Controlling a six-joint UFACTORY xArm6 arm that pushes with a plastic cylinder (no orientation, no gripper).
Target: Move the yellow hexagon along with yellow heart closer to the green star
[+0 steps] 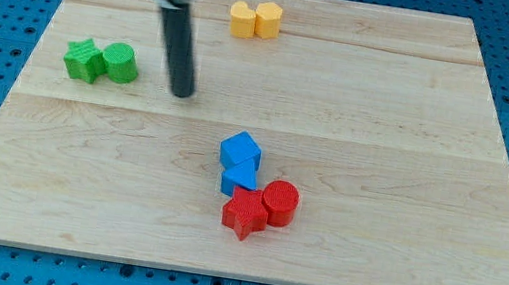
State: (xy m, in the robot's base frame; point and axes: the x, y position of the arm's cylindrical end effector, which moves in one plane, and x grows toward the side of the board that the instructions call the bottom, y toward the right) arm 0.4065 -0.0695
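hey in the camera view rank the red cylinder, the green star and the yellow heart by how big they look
1. red cylinder
2. green star, close to the cylinder, so unsure
3. yellow heart, smallest

The cylinder sits nearer the view's bottom and the heart near its top, so camera nearness may explain the difference.

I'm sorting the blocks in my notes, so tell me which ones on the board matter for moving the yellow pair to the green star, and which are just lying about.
In the job: yellow heart block, yellow hexagon block, green star block, my tip right of the greens.

Lying about: green round block, two blue blocks, red star block, red round block.
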